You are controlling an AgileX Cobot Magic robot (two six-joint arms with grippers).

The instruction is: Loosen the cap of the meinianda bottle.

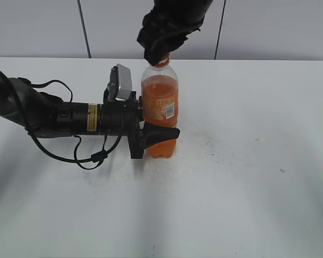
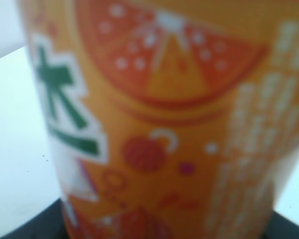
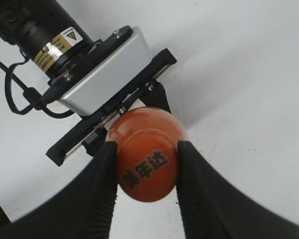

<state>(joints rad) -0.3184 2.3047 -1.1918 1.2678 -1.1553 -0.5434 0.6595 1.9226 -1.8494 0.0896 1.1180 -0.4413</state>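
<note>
White table (image 1: 247, 204) fills most of the exterior view, a bit scuffed with small dark specks, and behind it runs a pale wall (image 1: 37, 27) split by dark seams.

Count is easy: one meinianda bottle (image 1: 160, 107), one cap (image 3: 147, 158), two arms. The bottle stands upright around the middle of the table. The left gripper (image 1: 162, 134) comes in sideways from the left, lying low along the table, with its jaws clamped on the bottle's lower body; one dark finger wraps the front just below the label. The right gripper (image 3: 145, 164) hangs down from above, and its two black fingers (image 3: 105, 174) press on either side of the cap, so it's pinching the cap.

Hard to see stuff: in the exterior view the cap is mostly buried under the right gripper, only an orange sliver at the neck shows. The left wrist view is basically all blurry orange label, way too close. The right arm is cut off at the top edge.
</note>
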